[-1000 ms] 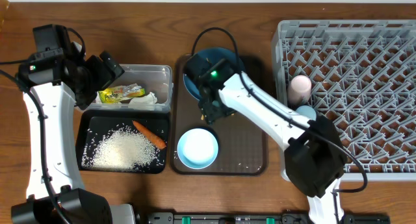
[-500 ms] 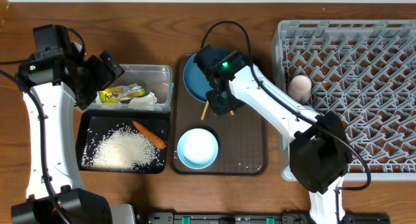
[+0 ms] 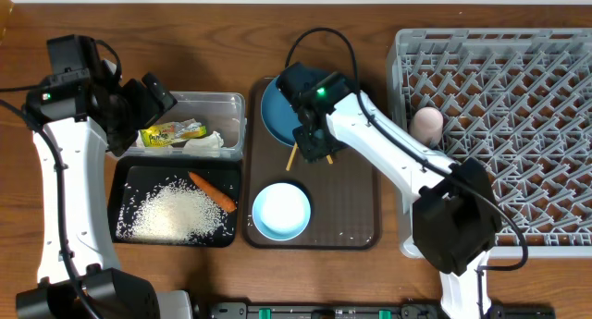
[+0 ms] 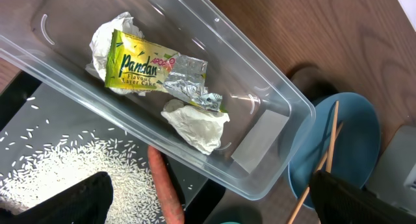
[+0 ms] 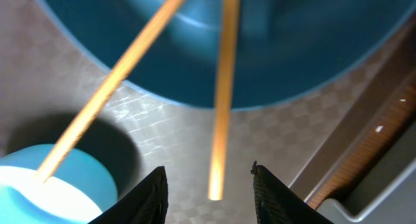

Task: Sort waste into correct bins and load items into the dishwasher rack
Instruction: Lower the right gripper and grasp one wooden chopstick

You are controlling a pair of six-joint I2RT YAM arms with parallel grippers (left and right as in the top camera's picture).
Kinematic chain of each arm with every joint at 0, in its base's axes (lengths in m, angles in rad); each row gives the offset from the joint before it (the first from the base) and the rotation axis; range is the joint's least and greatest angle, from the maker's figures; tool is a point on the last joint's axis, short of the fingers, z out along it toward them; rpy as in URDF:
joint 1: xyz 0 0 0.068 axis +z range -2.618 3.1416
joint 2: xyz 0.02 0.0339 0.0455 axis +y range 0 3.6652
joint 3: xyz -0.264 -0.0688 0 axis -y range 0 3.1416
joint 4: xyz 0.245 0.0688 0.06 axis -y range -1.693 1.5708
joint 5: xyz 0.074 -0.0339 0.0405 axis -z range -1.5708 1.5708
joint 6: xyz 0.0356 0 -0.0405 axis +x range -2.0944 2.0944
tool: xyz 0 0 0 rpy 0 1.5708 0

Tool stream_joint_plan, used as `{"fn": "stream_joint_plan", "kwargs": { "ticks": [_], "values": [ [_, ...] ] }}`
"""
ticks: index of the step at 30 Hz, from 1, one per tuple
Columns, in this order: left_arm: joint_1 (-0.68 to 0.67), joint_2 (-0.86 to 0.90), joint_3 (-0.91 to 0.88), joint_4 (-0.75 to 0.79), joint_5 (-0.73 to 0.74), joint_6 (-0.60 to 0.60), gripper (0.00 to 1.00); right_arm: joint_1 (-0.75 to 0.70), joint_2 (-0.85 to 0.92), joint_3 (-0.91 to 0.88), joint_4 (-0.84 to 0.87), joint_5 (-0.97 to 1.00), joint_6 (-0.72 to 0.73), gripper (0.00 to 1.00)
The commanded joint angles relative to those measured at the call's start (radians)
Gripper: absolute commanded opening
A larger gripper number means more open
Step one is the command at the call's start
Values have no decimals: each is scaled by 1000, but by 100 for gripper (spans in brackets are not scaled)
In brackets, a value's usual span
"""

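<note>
right jaws open astride chopstick [image 5: 221, 100]

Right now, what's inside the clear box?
The clear box holds a yellow-green snack wrapper and crumpled white tissue: one wad beside the wrapper, another partly covered by it. Whatever lies beneath the wrapper is hidden.

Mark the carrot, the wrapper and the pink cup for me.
carrot [image 3: 213, 191], overhead view, middle of its body.
wrapper [image 4: 138, 71], left wrist view, on the printed yellow-green face.
pink cup [image 3: 426, 125], overhead view, its rounded side.
</note>
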Motion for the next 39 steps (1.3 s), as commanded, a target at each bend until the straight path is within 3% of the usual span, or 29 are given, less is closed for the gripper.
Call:
{"fn": "stream_joint_plan", "kwargs": {
  "ticks": [1,10,20,31,39],
  "values": [
    [4,-2,0,-3,-9,14,98,-24,3,-2,3,15,-13,43],
    [4,-2,0,-3,-9,14,98,-24,3,-2,14,11,-13,40],
    [4,-2,0,-3,-9,14,98,-23,3,-3,14,11,-13,47],
    [4,-2,0,-3,-9,14,98,-23,3,-100,104,11,-13,48],
    [4,-2,0,-3,-9,14,98,-23,3,-127,131,11,-13,42]
  ]
}}
